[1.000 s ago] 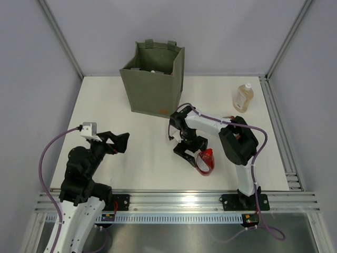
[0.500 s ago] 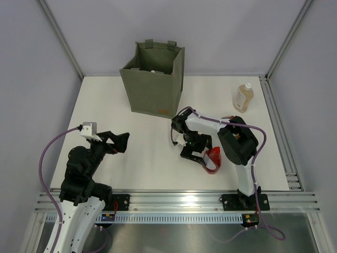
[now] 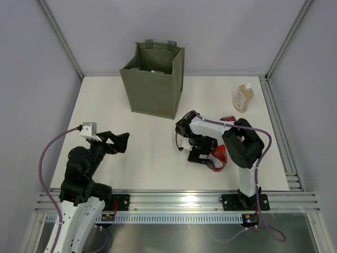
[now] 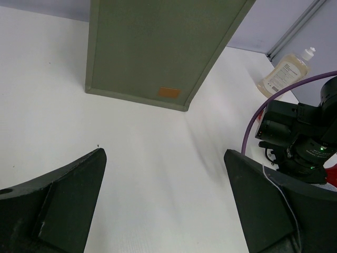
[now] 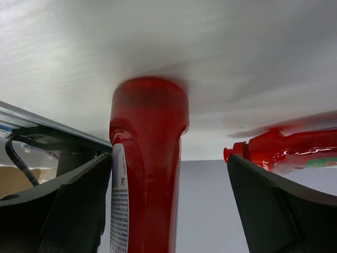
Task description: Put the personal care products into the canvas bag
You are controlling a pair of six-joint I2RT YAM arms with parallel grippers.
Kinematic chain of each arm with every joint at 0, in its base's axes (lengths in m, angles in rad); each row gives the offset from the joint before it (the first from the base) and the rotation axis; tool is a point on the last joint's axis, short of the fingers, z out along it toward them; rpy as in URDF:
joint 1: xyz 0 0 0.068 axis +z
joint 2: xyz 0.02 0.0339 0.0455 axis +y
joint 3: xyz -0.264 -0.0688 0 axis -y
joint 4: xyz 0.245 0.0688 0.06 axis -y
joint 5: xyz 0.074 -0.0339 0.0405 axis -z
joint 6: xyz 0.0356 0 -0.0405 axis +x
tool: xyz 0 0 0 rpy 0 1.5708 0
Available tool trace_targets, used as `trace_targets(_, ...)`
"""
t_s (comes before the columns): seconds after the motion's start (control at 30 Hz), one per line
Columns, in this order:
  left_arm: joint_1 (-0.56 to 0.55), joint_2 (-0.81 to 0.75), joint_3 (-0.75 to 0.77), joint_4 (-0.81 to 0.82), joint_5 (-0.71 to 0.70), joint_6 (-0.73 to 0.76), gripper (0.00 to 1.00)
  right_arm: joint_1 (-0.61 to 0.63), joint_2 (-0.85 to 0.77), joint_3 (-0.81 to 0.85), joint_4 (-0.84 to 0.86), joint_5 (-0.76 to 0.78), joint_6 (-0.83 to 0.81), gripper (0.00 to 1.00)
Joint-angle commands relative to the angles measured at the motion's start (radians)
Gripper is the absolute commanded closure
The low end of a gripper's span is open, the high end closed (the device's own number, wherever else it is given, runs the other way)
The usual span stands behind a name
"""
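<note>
**Right jaws straddle a red bottle; nothing lifted yet**

Your right gripper (image 5: 167, 158) is spread wide, with a red bottle (image 5: 149, 158) between its fingers (image 5: 58, 211). The wrist view shows a clear gap on one side, while the other finger sits just beside the label. Read this as lined up for a pinch, not a hold. The bottle's rounded end rests on the table (image 3: 131, 158), near the near edge and just ahead of the right arm's base. You cannot tell from here whether it stands straight or leans.

Just beyond it, a second red bottle (image 5: 287, 150) lies on its side with its cap pointing toward the first. It is close enough that a wide approach could nudge it, which is likely why the fingers come in along the first bottle's body.

Farther out, a clear bottle of amber liquid (image 3: 243, 97) stands upright near the far right corner, well apart.

The canvas bag (image 3: 152, 89) stands upright at the far edge, left of centre. Its mouth is open to drops from above and its orange label (image 4: 169, 93) faces the arms. Pale shapes show inside, too small to name.

Your left gripper (image 4: 164, 154) hangs open and empty over the near left of the table, aimed at the bag.
</note>
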Motion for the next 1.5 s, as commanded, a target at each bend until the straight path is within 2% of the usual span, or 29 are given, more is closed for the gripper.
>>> trace_targets(0.0, -0.003, -0.01, -0.005, 0.047, -0.009, 0.002, 0.01, -0.01, -0.052, -0.039, -0.311, 0.053, -0.053, 0.0)
trace_targets(0.13, -0.004, -0.011, -0.005, 0.048, -0.008, 0.005, 0.01, -0.026, -0.043, -0.069, -0.309, 0.059, -0.045, 0.01)
trace_targets(0.23, -0.003, -0.011, -0.004, 0.047, -0.008, 0.007, 0.01, -0.03, -0.038, -0.068, -0.307, 0.067, -0.039, 0.1)
trace_targets(0.27, -0.003, -0.01, -0.004, 0.048, -0.008, 0.007, 0.01, -0.033, -0.035, -0.065, -0.307, 0.067, -0.036, 0.2)
trace_targets(0.37, -0.003, -0.008, -0.005, 0.048, -0.008, 0.008, 0.01, -0.039, -0.028, -0.056, -0.307, 0.073, -0.027, 0.36)
trace_targets(0.4, -0.003, -0.008, -0.005, 0.048, -0.006, 0.008, 0.01, -0.041, -0.02, -0.049, -0.307, 0.07, -0.021, 0.5)
trace_targets(0.43, -0.003, -0.01, -0.005, 0.048, -0.006, 0.01, 0.01, -0.044, -0.019, -0.031, -0.307, 0.07, -0.018, 0.58)
trace_targets(0.5, -0.003, -0.008, -0.005, 0.05, -0.003, 0.008, 0.01, -0.049, -0.009, -0.008, -0.309, 0.056, -0.012, 0.67)
trace_targets(0.53, -0.003, -0.007, -0.007, 0.051, -0.005, 0.008, 0.01, -0.049, -0.006, 0.016, -0.307, 0.044, -0.01, 0.79)
trace_targets(0.63, -0.003, -0.002, -0.005, 0.054, -0.002, 0.007, 0.01, -0.053, 0.009, 0.087, -0.307, 0.016, -0.006, 0.92)
trace_targets(0.73, -0.003, 0.005, -0.005, 0.056, 0.001, 0.007, 0.01, -0.066, 0.034, 0.188, -0.307, -0.051, 0.002, 1.0)
trace_targets(0.9, -0.003, 0.021, 0.001, 0.06, 0.009, 0.008, 0.01, -0.116, 0.092, 0.317, -0.307, -0.169, 0.021, 1.0)
trace_targets(1.0, -0.003, 0.035, 0.005, 0.074, 0.014, 0.005, 0.01, -0.168, 0.116, 0.374, -0.306, -0.295, 0.024, 1.0)
trace_targets(1.33, -0.003, 0.074, -0.007, 0.122, 0.052, -0.024, 0.01, -0.279, 0.167, 0.509, -0.257, -0.504, 0.051, 1.0)
trace_targets(1.47, -0.003, 0.076, -0.015, 0.131, 0.051, -0.032, 0.01, -0.303, 0.126, 0.535, -0.164, -0.547, 0.059, 1.0)
